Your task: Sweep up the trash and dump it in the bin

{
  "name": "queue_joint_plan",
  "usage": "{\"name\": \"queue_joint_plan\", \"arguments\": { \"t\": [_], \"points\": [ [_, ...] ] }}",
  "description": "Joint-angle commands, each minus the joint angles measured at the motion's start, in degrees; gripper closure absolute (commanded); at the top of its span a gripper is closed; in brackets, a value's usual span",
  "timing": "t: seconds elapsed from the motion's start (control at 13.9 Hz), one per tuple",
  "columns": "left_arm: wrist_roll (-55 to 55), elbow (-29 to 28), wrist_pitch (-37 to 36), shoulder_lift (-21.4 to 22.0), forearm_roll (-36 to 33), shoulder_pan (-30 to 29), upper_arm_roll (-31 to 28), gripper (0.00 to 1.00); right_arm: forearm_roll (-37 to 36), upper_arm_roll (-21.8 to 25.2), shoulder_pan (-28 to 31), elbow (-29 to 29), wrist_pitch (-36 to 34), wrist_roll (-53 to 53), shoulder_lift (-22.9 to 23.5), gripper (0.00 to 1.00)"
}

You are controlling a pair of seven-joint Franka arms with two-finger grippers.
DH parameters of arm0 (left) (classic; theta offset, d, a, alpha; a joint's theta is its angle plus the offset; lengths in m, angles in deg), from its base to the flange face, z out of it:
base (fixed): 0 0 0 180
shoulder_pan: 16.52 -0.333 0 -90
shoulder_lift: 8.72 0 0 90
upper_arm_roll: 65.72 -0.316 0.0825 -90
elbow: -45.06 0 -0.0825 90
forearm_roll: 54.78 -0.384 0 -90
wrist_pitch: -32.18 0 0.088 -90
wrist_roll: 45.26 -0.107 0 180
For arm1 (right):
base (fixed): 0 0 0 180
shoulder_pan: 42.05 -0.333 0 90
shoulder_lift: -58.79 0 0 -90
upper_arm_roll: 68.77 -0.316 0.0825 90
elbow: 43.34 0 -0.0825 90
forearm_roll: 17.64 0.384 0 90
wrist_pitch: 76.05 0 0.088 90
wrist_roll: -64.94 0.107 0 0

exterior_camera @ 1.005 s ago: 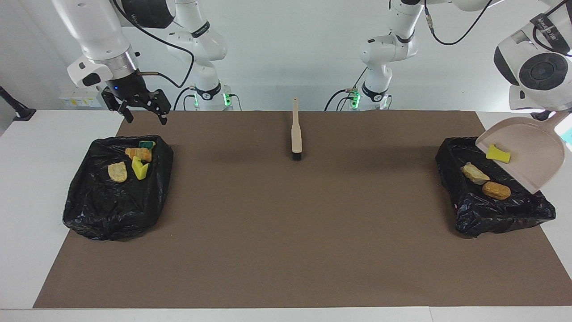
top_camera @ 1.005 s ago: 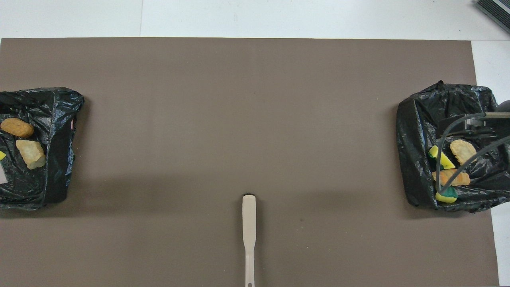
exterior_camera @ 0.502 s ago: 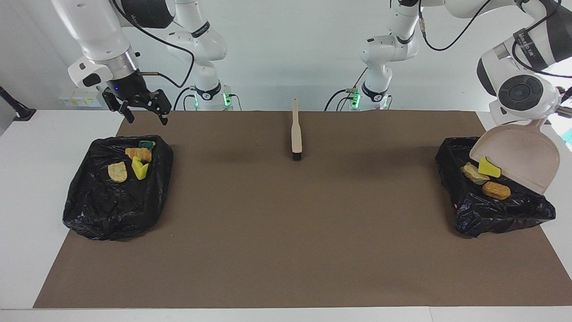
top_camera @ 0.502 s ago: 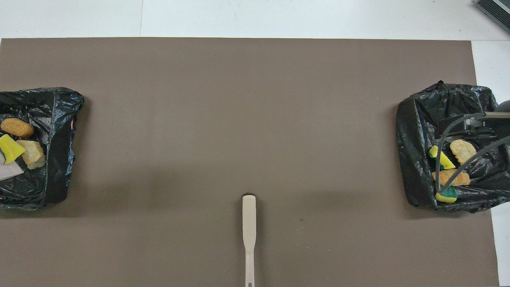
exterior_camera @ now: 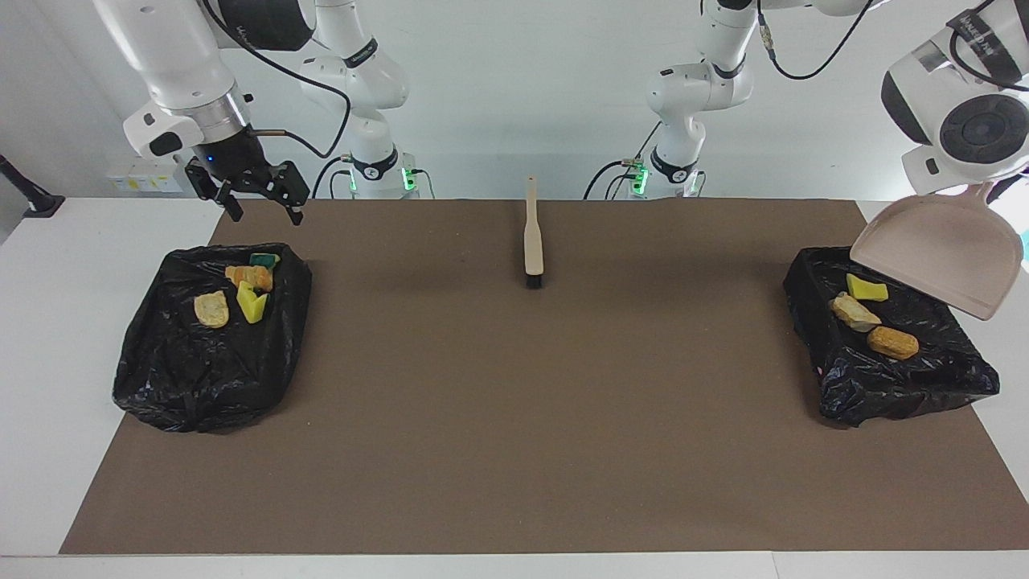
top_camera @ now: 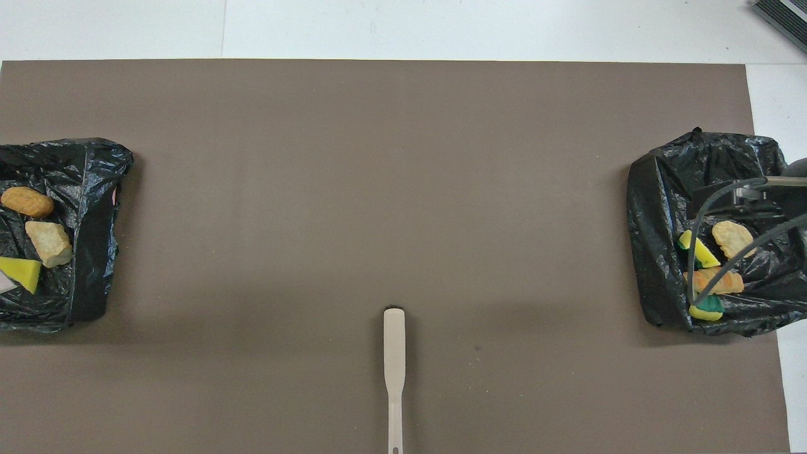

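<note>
My left gripper (exterior_camera: 990, 191) is shut on the handle of the beige dustpan (exterior_camera: 936, 253), which hangs tilted and empty over the black-bagged bin (exterior_camera: 884, 386) at the left arm's end. In that bin lie a yellow sponge piece (exterior_camera: 867, 287), a pale bread chunk (exterior_camera: 854, 313) and an orange-brown chunk (exterior_camera: 892, 342). The overhead view shows them too: sponge (top_camera: 22, 272), pale chunk (top_camera: 48, 243), orange-brown chunk (top_camera: 26, 202). My right gripper (exterior_camera: 256, 197) is open and empty, waiting above the other bin (exterior_camera: 185, 378), which holds several scraps (exterior_camera: 252, 304).
The beige brush (exterior_camera: 532, 241) lies on the brown mat (exterior_camera: 514, 418) near the robots, midway between the arms, handle toward them; it also shows in the overhead view (top_camera: 394, 372). The right arm's cable crosses over its bin (top_camera: 656, 221) in the overhead view.
The yellow sponge piece slid off the dustpan into the bin at the left arm's end. The dustpan dipped, then rose a little, still tilted. The right arm has not moved.
</note>
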Motion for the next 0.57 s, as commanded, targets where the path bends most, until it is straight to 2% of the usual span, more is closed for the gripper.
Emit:
{"name": "queue_joint_plan", "arguments": {
  "t": [0.0,0.29,0.5],
  "points": [
    [-0.52,3.73,-0.68,0.63,9.31,-0.33,-0.76,1.0,0.79,-0.1,0.14,1.29,0.36,0.33,-1.15,0.0],
    [16.58,3.56,-1.38,2.21,22.07,0.89,0.73,1.0,0.79,-0.1,0.14,1.29,0.18,0.25,-1.15,0.0],
    [34.67,2.51,-2.0,3.18,30.25,5.7,2.49,1.0,0.79,-0.1,0.14,1.29,0.27,0.33,-1.15,0.0]
  ]
}}
